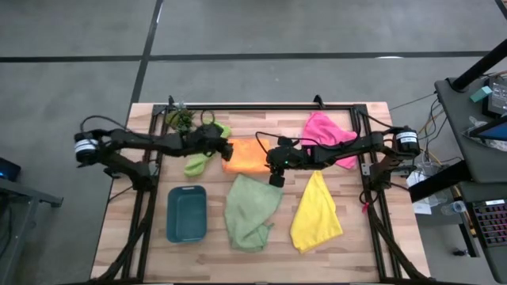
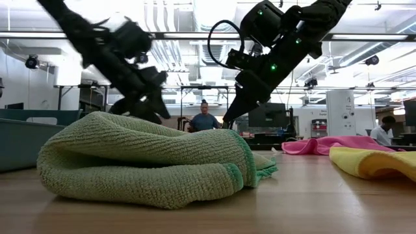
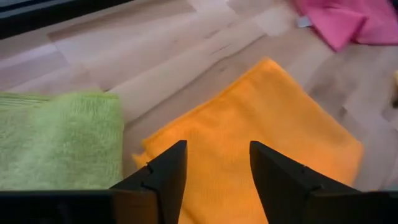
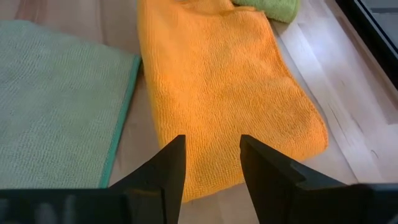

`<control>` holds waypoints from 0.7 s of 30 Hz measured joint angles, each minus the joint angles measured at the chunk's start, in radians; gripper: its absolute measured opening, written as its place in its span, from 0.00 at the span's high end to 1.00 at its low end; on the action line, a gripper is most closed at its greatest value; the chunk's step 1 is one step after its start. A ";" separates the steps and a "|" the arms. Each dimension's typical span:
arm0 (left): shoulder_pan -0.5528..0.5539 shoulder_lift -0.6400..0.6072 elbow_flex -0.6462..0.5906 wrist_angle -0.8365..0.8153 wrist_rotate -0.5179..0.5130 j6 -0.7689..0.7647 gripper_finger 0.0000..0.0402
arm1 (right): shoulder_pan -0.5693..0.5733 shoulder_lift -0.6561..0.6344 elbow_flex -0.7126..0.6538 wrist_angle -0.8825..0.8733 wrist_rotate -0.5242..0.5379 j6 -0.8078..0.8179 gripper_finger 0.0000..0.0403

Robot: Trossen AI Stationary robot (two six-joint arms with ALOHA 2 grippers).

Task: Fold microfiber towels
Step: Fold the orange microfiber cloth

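Orange towel (image 1: 244, 156) lies folded mid-table, between left gripper (image 1: 225, 150) and right gripper (image 1: 273, 161); both hover over it, fingers parted, empty. Soft, light, limp: probably best pinched at an edge or corner. Wrist views show its doubled edges; low view hides it behind the sage towel (image 2: 149, 159).

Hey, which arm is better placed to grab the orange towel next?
Roughly even, slightly the left. The left gripper hangs open at the orange towel's edge by the lime green towel; the right gripper is open at the opposite edge.
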 joint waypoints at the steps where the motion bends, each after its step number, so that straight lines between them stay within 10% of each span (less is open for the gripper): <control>1: 0.011 0.022 0.037 -0.050 0.003 -0.001 0.61 | 0.000 0.000 0.000 0.000 0.000 0.001 0.64; 7: 0.056 0.152 0.206 -0.326 -0.003 0.031 0.62 | 0.000 0.000 -0.007 0.001 0.000 0.012 0.64; 21: 0.074 0.214 0.231 -0.315 -0.001 0.027 0.54 | 0.000 0.000 -0.045 0.030 0.000 0.024 0.64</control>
